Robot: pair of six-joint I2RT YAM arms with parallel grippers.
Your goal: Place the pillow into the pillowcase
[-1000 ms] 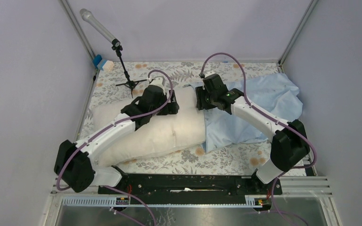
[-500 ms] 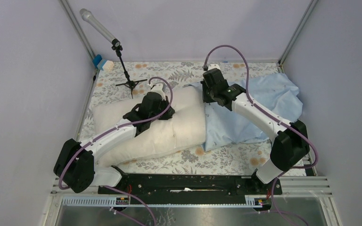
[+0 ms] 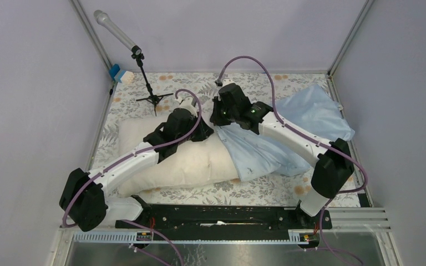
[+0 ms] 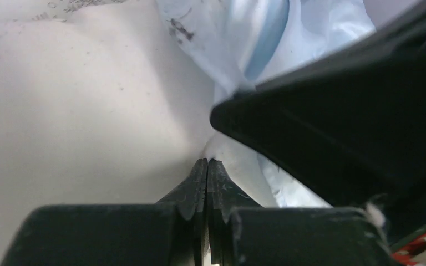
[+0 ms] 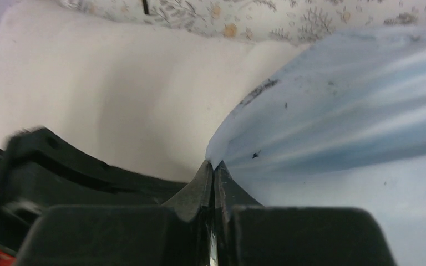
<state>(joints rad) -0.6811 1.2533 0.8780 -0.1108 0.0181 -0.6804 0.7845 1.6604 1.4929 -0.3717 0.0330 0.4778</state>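
One cream pillow (image 3: pixel 183 160) at left, pillowcase (image 3: pixel 310 113) over its right end, right claw (image 5: pixel 212 164) clamped on its edge, left claw (image 4: pixel 207 162) closed (hold unclear) beside it.

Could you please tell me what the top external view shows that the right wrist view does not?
Only the top external view shows the microphone stand and the full spread of the pillowcase. Only the right wrist view shows the right claw shut on the pillowcase's edge. Both show the pillow and the floral tablecloth.
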